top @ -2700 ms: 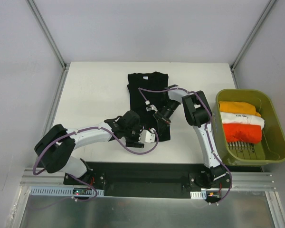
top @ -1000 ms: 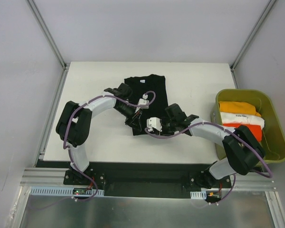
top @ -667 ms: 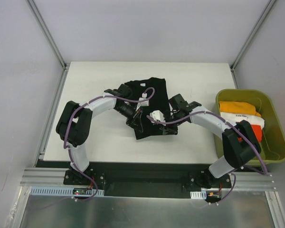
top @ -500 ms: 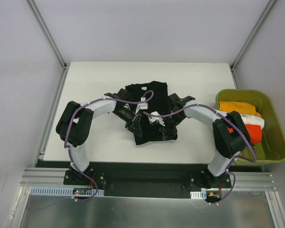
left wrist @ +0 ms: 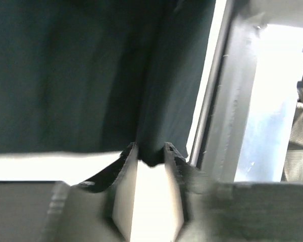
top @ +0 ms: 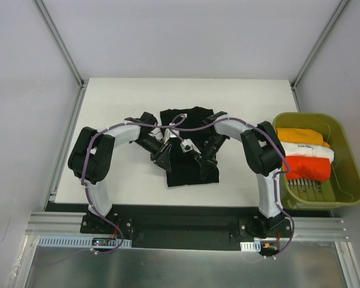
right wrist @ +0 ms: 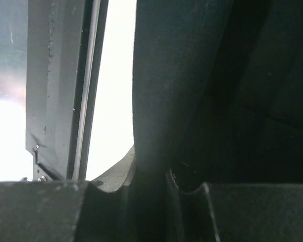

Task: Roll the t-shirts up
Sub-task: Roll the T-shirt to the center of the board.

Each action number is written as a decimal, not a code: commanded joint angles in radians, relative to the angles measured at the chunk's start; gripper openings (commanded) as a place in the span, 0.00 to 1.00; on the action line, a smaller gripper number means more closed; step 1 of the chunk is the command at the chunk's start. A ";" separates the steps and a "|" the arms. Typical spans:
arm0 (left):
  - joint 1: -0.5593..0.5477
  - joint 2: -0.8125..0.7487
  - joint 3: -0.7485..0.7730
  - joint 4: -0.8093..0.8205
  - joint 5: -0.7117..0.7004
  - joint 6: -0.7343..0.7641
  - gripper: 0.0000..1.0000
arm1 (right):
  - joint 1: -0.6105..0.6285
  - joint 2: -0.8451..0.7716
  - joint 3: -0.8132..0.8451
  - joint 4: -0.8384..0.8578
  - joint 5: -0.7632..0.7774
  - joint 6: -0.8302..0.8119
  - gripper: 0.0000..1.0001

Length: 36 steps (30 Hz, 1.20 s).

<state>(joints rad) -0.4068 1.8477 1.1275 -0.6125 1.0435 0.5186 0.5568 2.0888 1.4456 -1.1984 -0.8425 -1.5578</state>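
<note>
Cloth of the black tee [top: 189, 171] is being pinched on the desk [top: 120, 102], long axis pointing away from the bases: left edge clamped by the left hand [left wrist: 150, 151], right edge by the right hand [right wrist: 149, 171], both equally near.

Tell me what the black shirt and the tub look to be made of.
The black shirt looks like soft knit cloth, probably cotton jersey, with a matte finish: it hangs in loose folds and shows a faintly fuzzy surface in the right wrist view. The tub is likely rigid moulded plastic with a slight sheen: it has a smooth thick rim, rounded corners and a slotted floor.
</note>
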 commanded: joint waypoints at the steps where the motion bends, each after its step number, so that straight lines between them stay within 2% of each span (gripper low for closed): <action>1: 0.086 -0.010 0.023 -0.046 -0.120 -0.038 0.30 | -0.015 0.088 0.090 -0.351 0.033 -0.016 0.05; 7: 0.160 -0.097 0.029 -0.044 -0.157 -0.013 0.36 | -0.014 0.247 0.231 -0.434 0.057 0.062 0.04; 11: 0.134 -0.281 -0.032 0.009 -0.204 0.121 0.43 | -0.018 0.350 0.340 -0.460 0.069 0.195 0.04; 13: 0.070 -0.356 -0.101 0.043 -0.246 0.193 0.46 | -0.017 0.373 0.364 -0.460 0.072 0.214 0.05; 14: 0.042 -0.431 -0.129 0.062 -0.313 0.243 0.48 | -0.017 0.379 0.371 -0.460 0.075 0.225 0.05; 17: -0.081 -0.543 -0.236 0.181 -0.399 0.312 0.60 | -0.020 0.402 0.391 -0.460 0.082 0.261 0.06; 19: -0.163 -0.570 -0.290 0.252 -0.457 0.333 0.62 | -0.018 0.415 0.403 -0.460 0.083 0.277 0.06; 21: -0.228 -0.582 -0.319 0.299 -0.537 0.353 0.67 | -0.021 0.419 0.409 -0.460 0.083 0.288 0.06; 26: -0.345 -0.530 -0.348 0.393 -0.600 0.356 0.68 | -0.034 0.432 0.426 -0.460 0.072 0.311 0.06; 32: -0.397 -0.454 -0.353 0.422 -0.608 0.295 0.66 | -0.043 0.433 0.432 -0.460 0.062 0.317 0.06; 36: -0.425 -0.397 -0.360 0.427 -0.663 0.313 0.62 | -0.043 0.438 0.437 -0.460 0.063 0.324 0.06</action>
<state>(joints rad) -0.8085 1.4021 0.7803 -0.2131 0.4419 0.8261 0.5240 2.4878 1.8477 -1.4818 -0.8280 -1.2118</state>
